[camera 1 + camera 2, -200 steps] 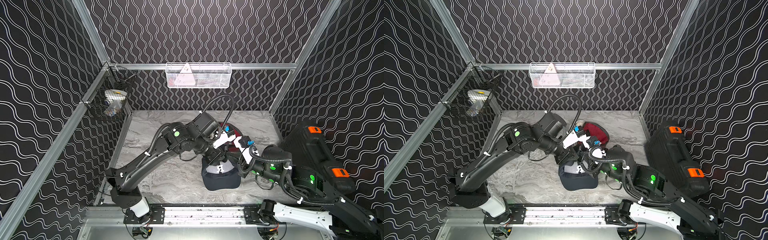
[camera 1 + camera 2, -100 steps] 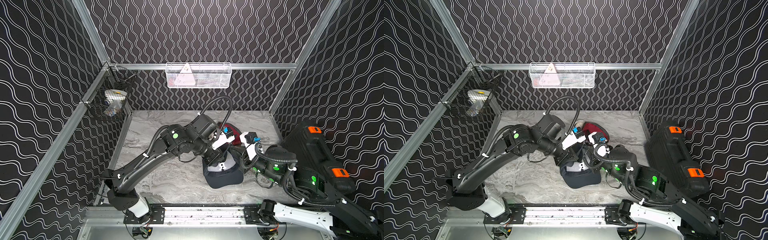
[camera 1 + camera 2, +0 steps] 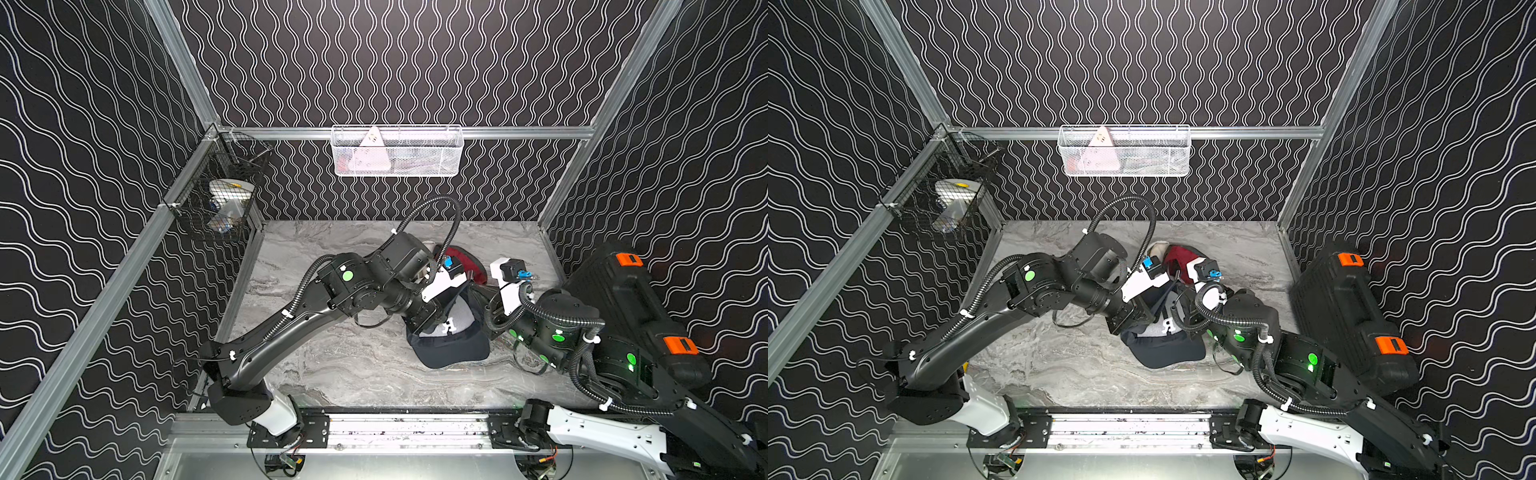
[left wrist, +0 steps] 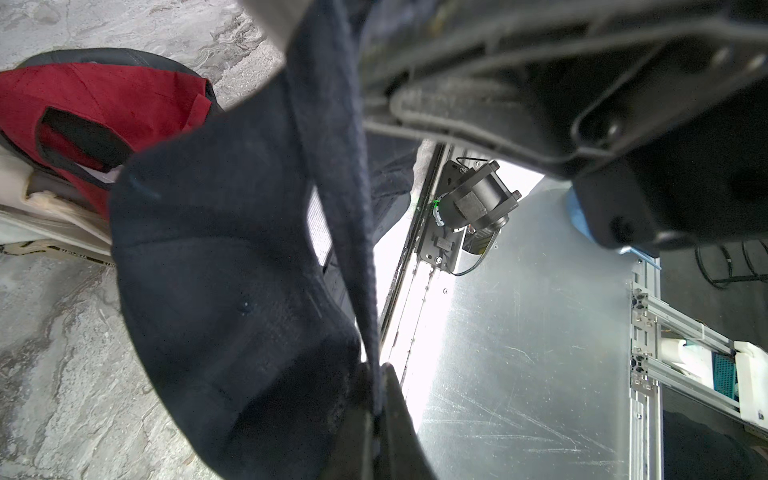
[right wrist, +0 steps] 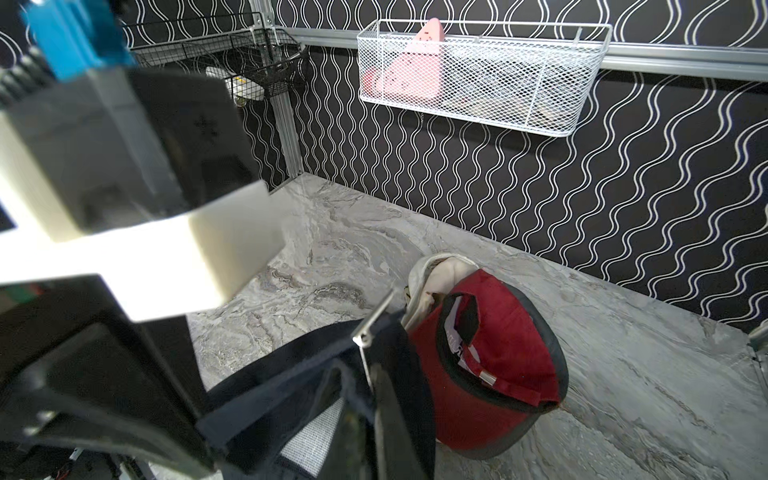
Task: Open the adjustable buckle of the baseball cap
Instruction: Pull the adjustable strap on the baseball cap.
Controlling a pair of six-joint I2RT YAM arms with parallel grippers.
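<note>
Strap (image 4: 336,174) of navy fabric is pinched tight by our left claw (image 4: 376,376) and by our right claw (image 5: 374,384), just beside its silver metal buckle (image 5: 371,328). The dark navy baseball cap (image 3: 453,353) hangs beneath both.

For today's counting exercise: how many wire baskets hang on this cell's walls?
2: a white wire basket on the back rail; a black wire basket on the left-hand rail near the corner. None appears hidden.

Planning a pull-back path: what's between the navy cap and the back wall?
Behind the navy cap lies the red cap, a pale cap tucked against it; past them the tabletop is bare. Both top views show it.
</note>
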